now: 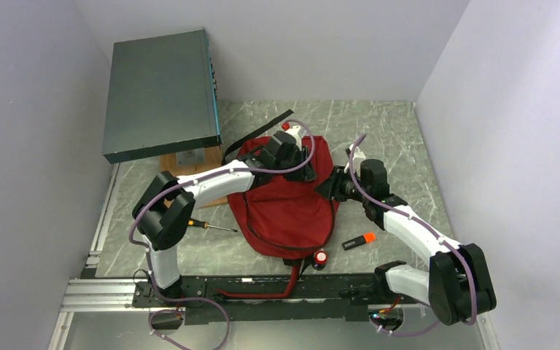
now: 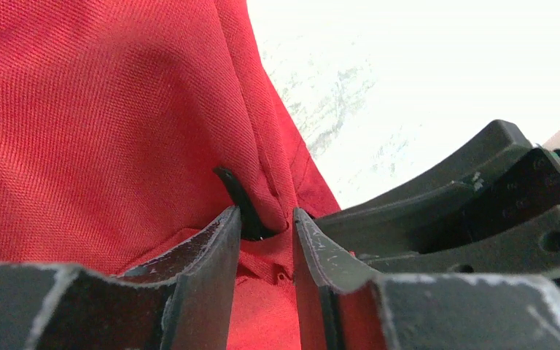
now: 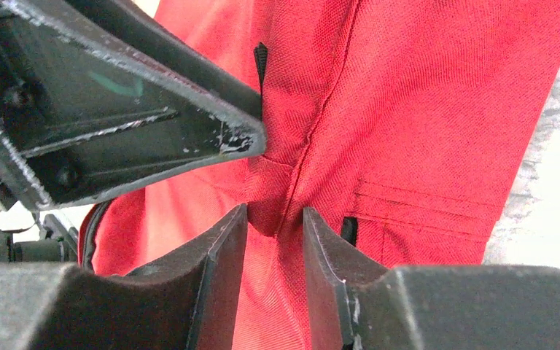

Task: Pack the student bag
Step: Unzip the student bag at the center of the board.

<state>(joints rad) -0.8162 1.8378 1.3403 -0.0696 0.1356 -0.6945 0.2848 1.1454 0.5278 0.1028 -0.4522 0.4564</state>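
The student bag (image 1: pixel 288 208), a dark red fabric backpack, lies in the middle of the table with a red strap trailing toward the near edge. My left gripper (image 1: pixel 305 166) is at the bag's far right corner. In the left wrist view its jaws (image 2: pixel 266 219) stand narrow around red fabric (image 2: pixel 102 109) and a black loop (image 2: pixel 237 197). My right gripper (image 1: pixel 333 187) is at the bag's right edge, close to the left one. In the right wrist view (image 3: pixel 275 219) it is part open around a fold of red fabric (image 3: pixel 408 109). The left gripper's finger (image 3: pixel 117 124) shows just above.
A screwdriver (image 1: pixel 208 225) lies left of the bag. A black stick with an orange cap (image 1: pixel 359 241) and a small red round thing (image 1: pixel 321 258) lie at its near right. A grey case (image 1: pixel 162 91) rests on a wooden block (image 1: pixel 189 160) at the back left. A black strap (image 1: pixel 259 133) lies behind the bag.
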